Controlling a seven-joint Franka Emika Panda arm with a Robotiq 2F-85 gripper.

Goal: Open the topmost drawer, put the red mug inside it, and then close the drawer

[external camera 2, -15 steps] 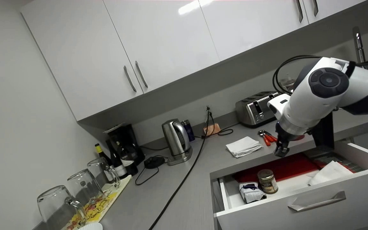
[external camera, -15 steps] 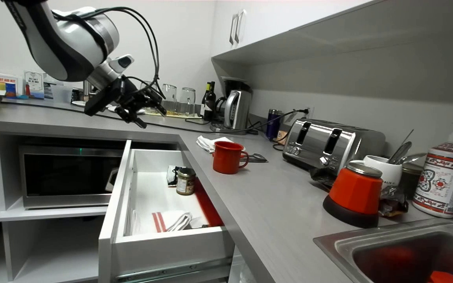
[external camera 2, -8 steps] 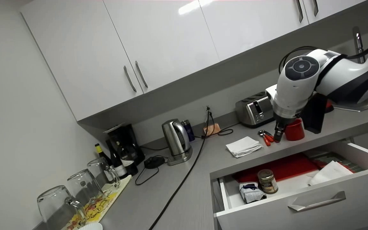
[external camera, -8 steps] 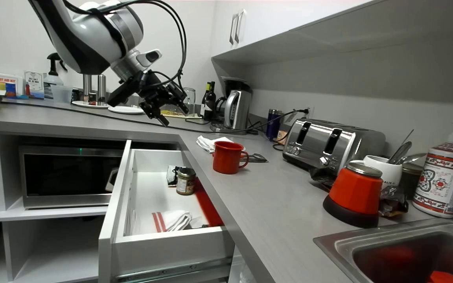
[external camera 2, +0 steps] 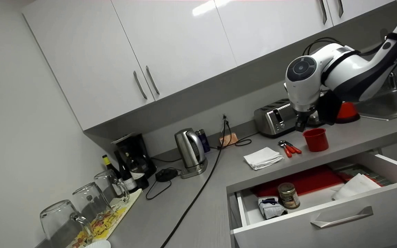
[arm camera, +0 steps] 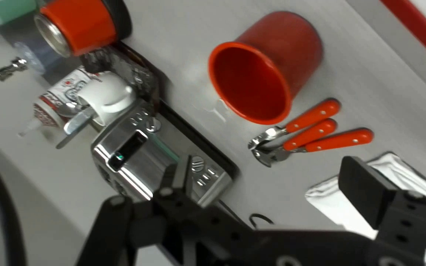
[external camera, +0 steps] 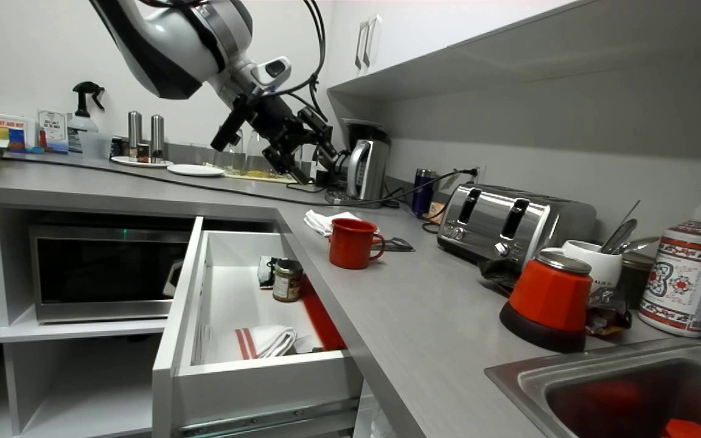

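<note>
The grey counter [external camera: 411, 322] turns a corner — the red mug [external camera: 352, 245] stands upright near its edge, red-handled tools [external camera 2: 289, 148] just beside it, then a folded white cloth [external camera 2: 263, 158]. Farther in stand the steel toaster [external camera: 515, 226] and the kettle [external camera 2: 187, 151]. The orange vessel [external camera: 550, 298] sits near the sink [external camera: 504, 372]; past the corner lie a patterned board [external camera 2: 115, 217] and a white plate [external camera: 195, 170].

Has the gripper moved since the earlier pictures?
Yes: in an exterior view, the gripper has shifted right and slightly up in the picture, toward the silver kettle.
</note>
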